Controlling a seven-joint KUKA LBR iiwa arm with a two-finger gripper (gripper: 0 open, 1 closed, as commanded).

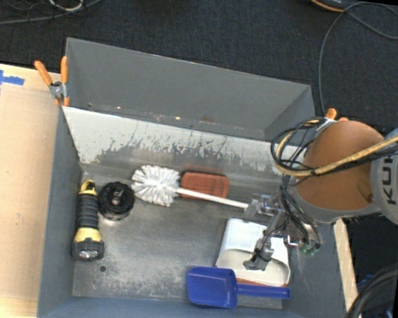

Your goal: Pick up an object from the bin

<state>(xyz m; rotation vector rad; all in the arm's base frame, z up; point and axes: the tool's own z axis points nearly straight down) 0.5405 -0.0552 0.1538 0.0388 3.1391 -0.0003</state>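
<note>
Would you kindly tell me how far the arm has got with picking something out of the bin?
Done: the gripper is low in the right part of the bin, over the white container beside the blue scoop. In hand: nothing looks lifted; the container lies on the bin's floor. Left: the grasp itself and the lift out.

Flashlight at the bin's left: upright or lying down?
Lying down: the black-and-yellow flashlight rests lengthwise on the bin floor.
</note>
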